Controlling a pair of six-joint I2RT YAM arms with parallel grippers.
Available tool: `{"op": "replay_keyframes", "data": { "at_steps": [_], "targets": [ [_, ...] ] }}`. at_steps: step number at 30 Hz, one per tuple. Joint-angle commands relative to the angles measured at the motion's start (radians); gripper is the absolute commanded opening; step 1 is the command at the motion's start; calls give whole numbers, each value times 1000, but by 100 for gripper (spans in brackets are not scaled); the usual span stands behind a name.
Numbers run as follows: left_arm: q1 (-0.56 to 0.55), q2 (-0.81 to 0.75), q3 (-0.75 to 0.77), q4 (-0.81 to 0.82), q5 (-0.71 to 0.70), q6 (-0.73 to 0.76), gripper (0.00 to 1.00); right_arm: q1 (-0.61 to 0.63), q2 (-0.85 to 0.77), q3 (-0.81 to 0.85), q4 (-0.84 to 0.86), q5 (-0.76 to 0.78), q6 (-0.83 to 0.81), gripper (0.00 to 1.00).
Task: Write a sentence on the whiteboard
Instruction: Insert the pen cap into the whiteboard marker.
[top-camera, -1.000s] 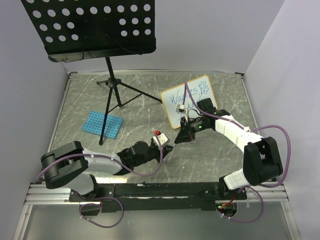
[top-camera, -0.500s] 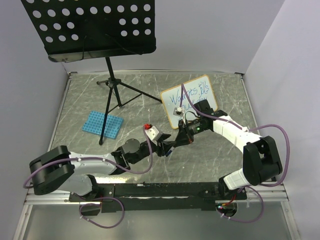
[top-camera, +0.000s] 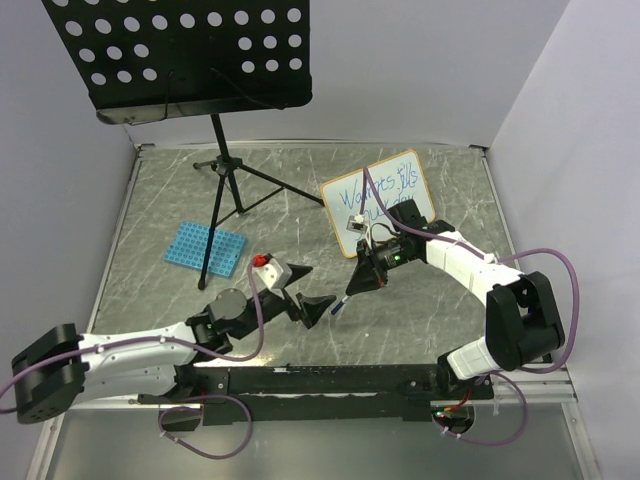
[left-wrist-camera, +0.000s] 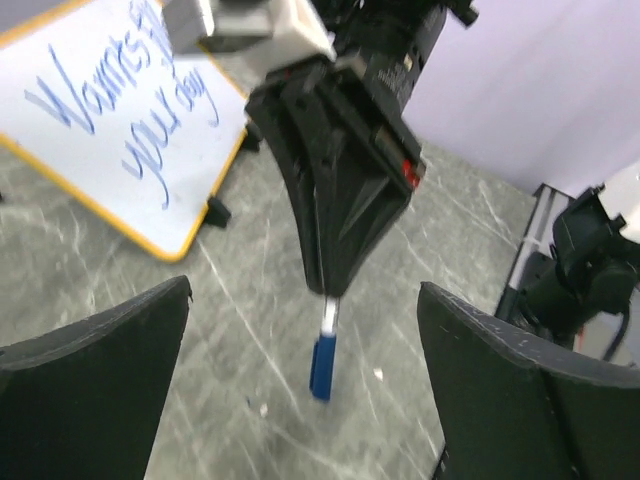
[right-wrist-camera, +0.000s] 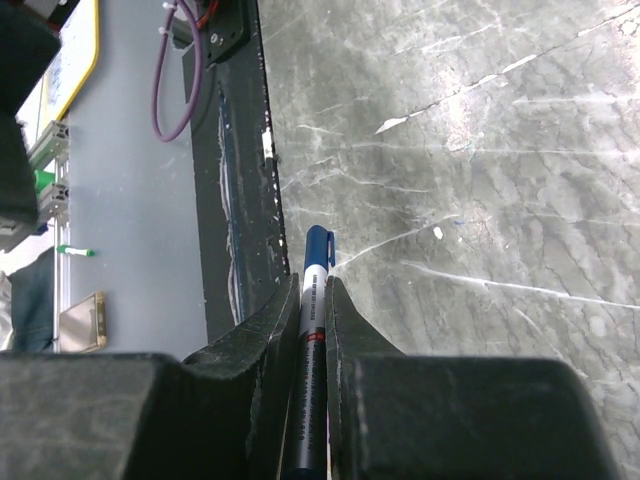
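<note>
The whiteboard (top-camera: 380, 200) stands tilted at the back right, with the sentence (top-camera: 375, 195) on it in blue in two slanted lines. The left wrist view shows the same whiteboard (left-wrist-camera: 40, 60) and sentence (left-wrist-camera: 140, 110). My right gripper (top-camera: 352, 287) is shut on a blue-capped marker (top-camera: 338, 305), cap end pointing down towards the table. The marker's barrel (right-wrist-camera: 312, 330) sits squeezed between the right gripper (right-wrist-camera: 306, 290) fingers. My left gripper (top-camera: 312, 290) is open just left of the cap and touches nothing. In the left wrist view the cap (left-wrist-camera: 323, 365) hangs between the wide-apart fingers (left-wrist-camera: 520, 390).
A black perforated music stand (top-camera: 215, 150) on a tripod stands at the back left. A blue perforated rack (top-camera: 205, 247) lies by its foot. A black mounting rail (top-camera: 320, 378) runs along the near table edge.
My left gripper has gone from shut at the marker's cap end to wide open. It has pulled back to the left. The right gripper still holds the marker and has barely moved.
</note>
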Motion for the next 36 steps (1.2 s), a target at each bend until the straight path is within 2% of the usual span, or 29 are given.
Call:
{"op": "replay_keyframes", "data": {
  "at_steps": [1, 6, 10, 14, 22, 26, 36],
  "targets": [
    [8, -61, -33, -118, 14, -41, 97, -6, 11, 26, -1, -38, -19, 0],
    [5, 70, 51, -273, 53, -28, 99, -5, 19, 24, 6, -41, -13, 0],
    [-32, 213, 172, -333, -1, -15, 95, -4, 19, 24, 7, -38, -13, 0],
    [-54, 288, 266, -431, -76, -14, 91, -4, 19, 26, 4, -41, -10, 0],
    [-87, 356, 329, -508, -110, -22, 81, -7, 20, 27, 7, -44, -4, 0],
    [-112, 380, 357, -574, -169, -25, 74, -9, 25, 27, 7, -47, 1, 0],
    [-170, 422, 413, -648, -275, -39, 71, -12, 32, 27, 12, -43, 7, 0]
  ]
}}
